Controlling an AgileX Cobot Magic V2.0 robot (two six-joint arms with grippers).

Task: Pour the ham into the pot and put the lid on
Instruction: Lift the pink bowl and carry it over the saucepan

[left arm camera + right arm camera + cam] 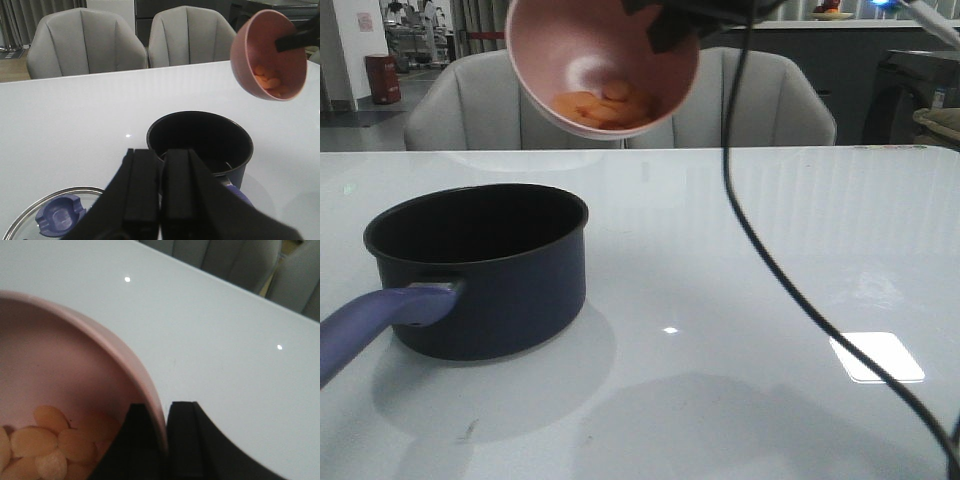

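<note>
Pink bowl (603, 62), rim clamped in my right gripper (161, 440), is tilting above the pot (480, 268); ham (605, 107) unpoured, lid (52, 216) pending, left gripper (159, 200) closed empty.

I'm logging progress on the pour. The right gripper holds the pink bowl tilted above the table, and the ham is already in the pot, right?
Not quite. The ham is still in the pink bowl, pinched at its rim by the right gripper. The front view shows this, and the pot looks empty in the left wrist view.

Two grey chairs (620, 100) stand behind the glossy white table (770, 230).
</note>
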